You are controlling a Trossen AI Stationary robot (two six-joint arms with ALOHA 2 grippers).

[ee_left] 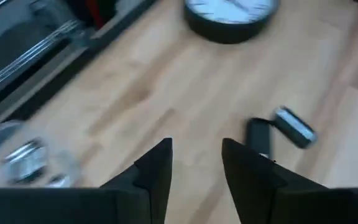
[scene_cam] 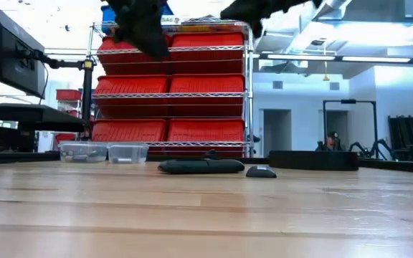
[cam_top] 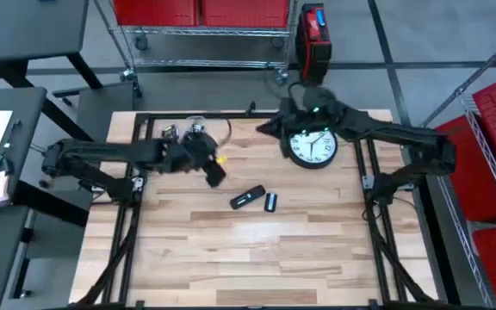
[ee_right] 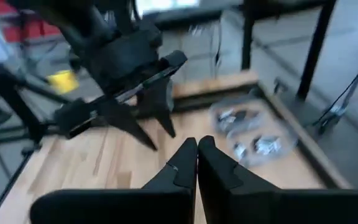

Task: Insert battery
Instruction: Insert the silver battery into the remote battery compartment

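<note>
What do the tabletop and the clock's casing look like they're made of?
Tabletop: light wood planks, shown by visible grain and board seams, with a smooth, faintly glossy finish. Clock: black rim, probably moulded plastic with a slight sheen; a metal rim can't be ruled out. White face.

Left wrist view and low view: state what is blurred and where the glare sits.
Left wrist view: motion-smeared, the clock and the clear containers soft. Low view: upper background blown out, both arms dark silhouettes at the top edge; the remote on the table stays fairly sharp.
</note>
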